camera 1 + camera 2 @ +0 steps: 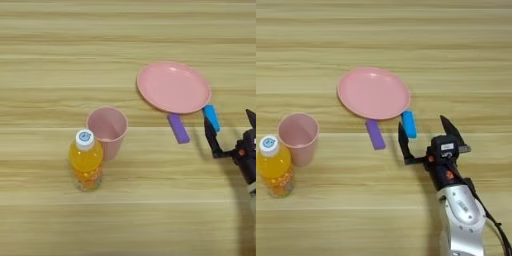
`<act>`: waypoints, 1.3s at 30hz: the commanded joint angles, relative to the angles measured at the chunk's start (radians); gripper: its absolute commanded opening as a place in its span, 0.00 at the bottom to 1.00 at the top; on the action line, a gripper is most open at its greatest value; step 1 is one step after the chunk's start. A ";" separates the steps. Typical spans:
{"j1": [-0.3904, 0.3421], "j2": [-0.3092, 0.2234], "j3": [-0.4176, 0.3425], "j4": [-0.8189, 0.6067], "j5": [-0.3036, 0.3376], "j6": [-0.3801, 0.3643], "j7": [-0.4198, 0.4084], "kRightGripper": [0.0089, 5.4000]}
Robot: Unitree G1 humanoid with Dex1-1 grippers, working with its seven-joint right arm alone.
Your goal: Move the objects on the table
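- Our gripper (426,136) hangs with jaws wide, holding nothing, just right of the blue block (409,124).
- Both blocks lie beside the plate (373,93), not on it.
- The cup (298,136) looks untouched.

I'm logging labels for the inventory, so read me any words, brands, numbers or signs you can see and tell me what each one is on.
No text can be read here.
White cap of the orange juice bottle: a small bluish mark, too blurred to read.
Right gripper: a pale patch and small orange spots on its body, not legible.
Pink cup, pink plate, blue block, purple block: no markings.
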 commanded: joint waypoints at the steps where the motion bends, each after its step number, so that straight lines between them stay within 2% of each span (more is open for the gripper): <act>1: -0.039 0.001 0.018 -0.047 -0.017 0.050 -0.045 0.99; 5: -0.070 -0.009 0.011 -0.016 -0.044 0.086 -0.091 0.99; 12: -0.117 -0.018 0.001 0.037 -0.046 0.139 -0.131 0.99; 19: -0.156 -0.021 0.003 0.088 -0.043 0.182 -0.147 0.99; 29: -0.187 -0.016 0.001 0.114 -0.027 0.304 -0.148 0.99; 34: -0.203 -0.022 -0.002 0.127 -0.036 0.326 -0.153 0.89; 39: -0.219 -0.032 -0.002 0.118 -0.035 0.399 -0.160 0.78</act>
